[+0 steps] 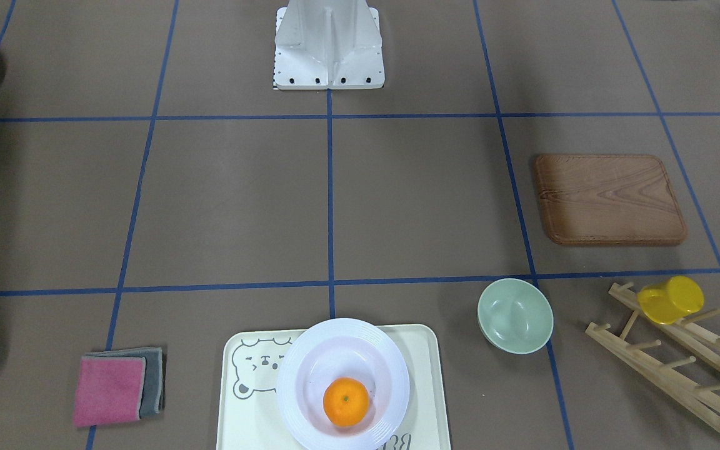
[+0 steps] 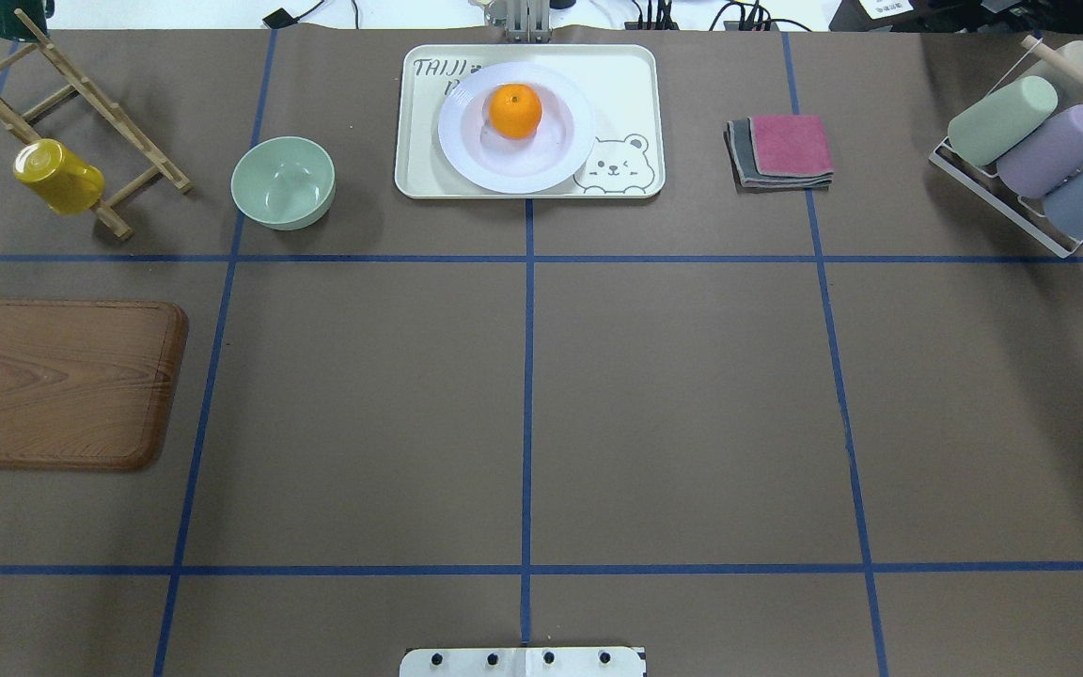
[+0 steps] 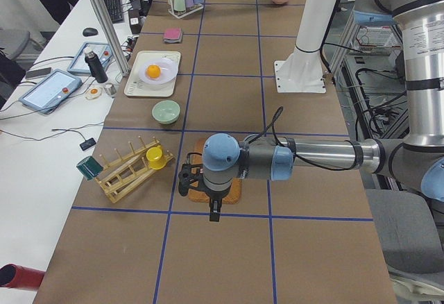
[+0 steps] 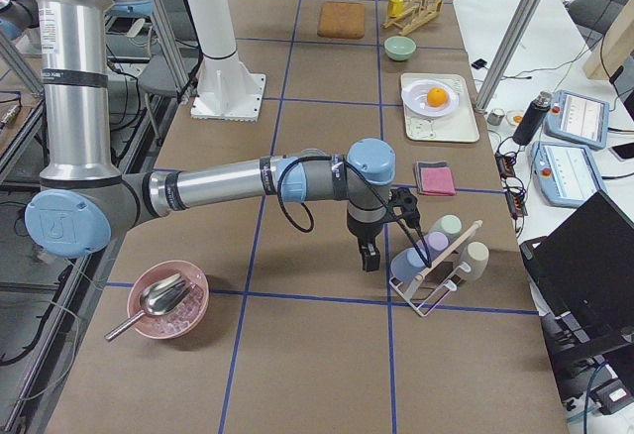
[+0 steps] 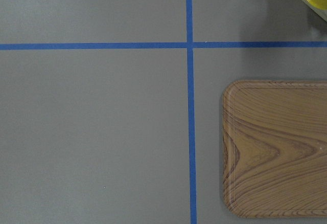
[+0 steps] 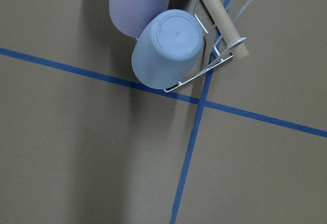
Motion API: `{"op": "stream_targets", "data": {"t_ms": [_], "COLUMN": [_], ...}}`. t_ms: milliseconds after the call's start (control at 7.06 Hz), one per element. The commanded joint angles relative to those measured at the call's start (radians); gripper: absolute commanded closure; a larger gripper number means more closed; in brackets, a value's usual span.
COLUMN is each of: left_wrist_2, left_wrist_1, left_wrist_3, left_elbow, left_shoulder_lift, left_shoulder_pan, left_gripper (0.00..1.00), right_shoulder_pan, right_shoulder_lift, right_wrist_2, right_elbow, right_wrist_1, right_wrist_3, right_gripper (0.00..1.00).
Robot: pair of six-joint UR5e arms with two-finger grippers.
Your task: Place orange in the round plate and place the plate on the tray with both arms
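Note:
The orange (image 2: 515, 110) lies in the sunken centre of the white round plate (image 2: 541, 162). The plate rests on the cream bear tray (image 2: 626, 85) at the table's far middle edge, also seen from the front as orange (image 1: 346, 402), plate (image 1: 335, 347) and tray (image 1: 425, 375). Neither arm is near them. The left gripper (image 3: 213, 212) hangs beside the wooden board at the near end of the left side view. The right gripper (image 4: 369, 256) hangs beside the cup rack. Both grippers show only in side views, and they are open.
A wooden board (image 2: 53, 381), a pale green bowl (image 2: 283, 181) and a yellow cup (image 2: 59, 175) on a wooden rack (image 2: 81, 94) sit on the left. Folded cloths (image 2: 781, 150) and a wire cup rack (image 2: 1030, 150) sit on the right. A pink bowl (image 4: 166, 300) holds a spoon.

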Motion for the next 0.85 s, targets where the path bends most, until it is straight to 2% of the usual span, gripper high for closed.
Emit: {"op": "stream_targets", "data": {"t_ms": [0,708], "left_wrist_2": [0.0,0.0], "left_wrist_1": [-0.001,0.0], "left_wrist_3": [0.0,-0.001], "left_elbow": [-0.005,-0.024], "left_shoulder_lift": [0.001,0.001], "left_shoulder_pan": [0.0,0.001], "left_gripper": [0.01,0.01], "right_shoulder_pan": [-0.001,-0.001], "right_shoulder_lift": [0.0,0.001], "right_wrist_2": [0.001,-0.002], "right_elbow": [-0.002,-0.002], "right_wrist_1": [0.0,0.001], "right_wrist_3": [0.003,0.011], "right_gripper": [0.0,0.0]}}
